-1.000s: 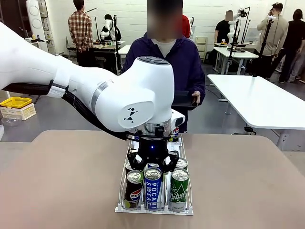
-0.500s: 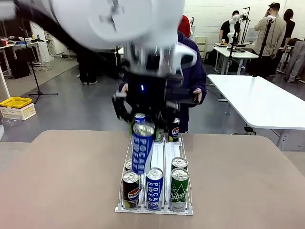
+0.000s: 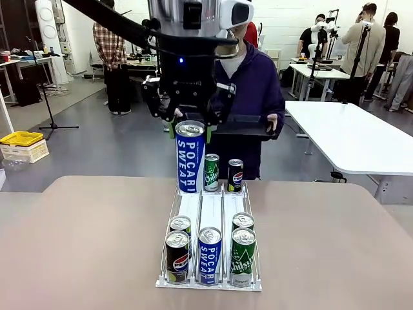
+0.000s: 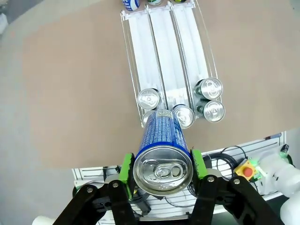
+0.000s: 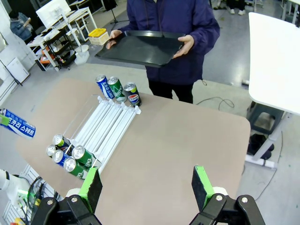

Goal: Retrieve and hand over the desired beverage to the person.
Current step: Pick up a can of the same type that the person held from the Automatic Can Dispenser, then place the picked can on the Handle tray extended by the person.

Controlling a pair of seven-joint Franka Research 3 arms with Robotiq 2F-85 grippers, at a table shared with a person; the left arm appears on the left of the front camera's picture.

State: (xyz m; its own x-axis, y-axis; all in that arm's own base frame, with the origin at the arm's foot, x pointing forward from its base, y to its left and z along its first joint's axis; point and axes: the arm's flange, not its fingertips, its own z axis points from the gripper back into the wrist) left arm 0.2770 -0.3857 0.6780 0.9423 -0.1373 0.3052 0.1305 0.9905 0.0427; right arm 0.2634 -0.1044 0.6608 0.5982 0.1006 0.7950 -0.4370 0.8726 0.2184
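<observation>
Left gripper [image 4: 161, 165]: pinching one Pocari can [image 4: 162, 136].
Right gripper [image 5: 146, 187]: spread, empty.
Rack [image 4: 165, 56] below left jaws: eight cans [image 4: 214, 110], one half-hidden.

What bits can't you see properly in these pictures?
Front view: the held can hides the far blue can and part of the tray.
Left wrist view: the top edge cuts off the far cans.
Right wrist view: the left edge cuts off the held can.

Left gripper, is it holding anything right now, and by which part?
Yes. The left gripper holds a blue Pocari Sweat can near its top, with the green pads pressed on opposite sides just under the rim.
</observation>
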